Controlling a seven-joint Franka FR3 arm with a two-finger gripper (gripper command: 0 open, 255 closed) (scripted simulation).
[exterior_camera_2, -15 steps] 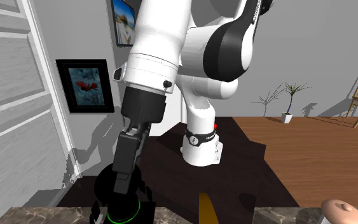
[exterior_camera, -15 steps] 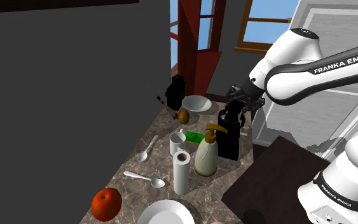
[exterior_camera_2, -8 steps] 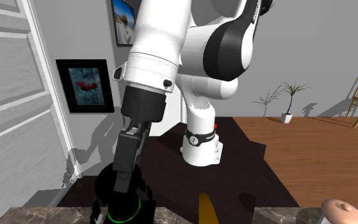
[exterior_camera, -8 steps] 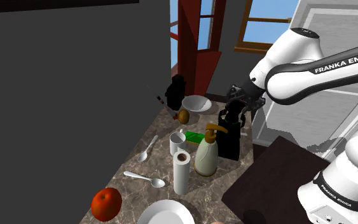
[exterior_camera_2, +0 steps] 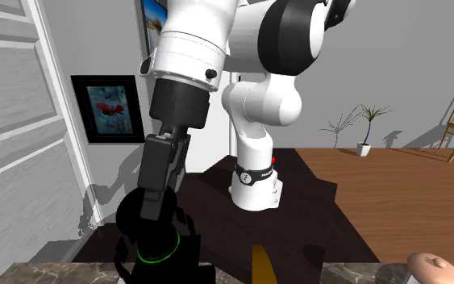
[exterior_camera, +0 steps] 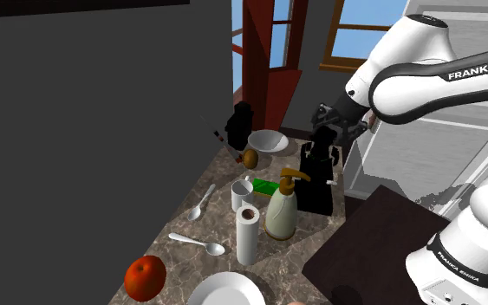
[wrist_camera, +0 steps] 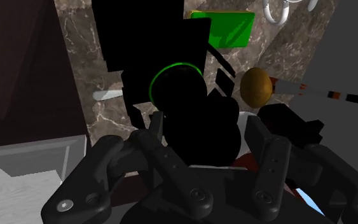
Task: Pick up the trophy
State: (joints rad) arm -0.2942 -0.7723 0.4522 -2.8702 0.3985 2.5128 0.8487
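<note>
A: Where is the trophy sitting?

B: The black trophy (exterior_camera: pixel 318 184) is standing upright at the middle right of the shoulder view, near the right edge of the marble counter (exterior_camera: pixel 263 264). It is just beside the soap bottle (exterior_camera: pixel 281 208).

A: And the gripper?

B: The gripper (exterior_camera: pixel 327 137) is hanging right above it, pointing down. Its fingers (wrist_camera: pixel 269 159) are pinching the trophy's top between them. In the wrist view the black knob is sitting in the gap between the two fingers.

A: Is the base touching the counter?

B: I cannot tell, because black is blending into black there. In the lower left of the second exterior view a green ring (exterior_camera_2: pixel 156 256) is circling the trophy just under the fingers.

A: What is lying around it?

B: In the shoulder view a paper roll (exterior_camera: pixel 248 232) is standing left of the bottle, below a mug (exterior_camera: pixel 242 192). A green box (exterior_camera: pixel 266 184) is lying between the mug and the trophy. A white bowl (exterior_camera: pixel 268 140) is sitting further up, and a red fruit (exterior_camera: pixel 145 277) is resting at the lower left.
</note>
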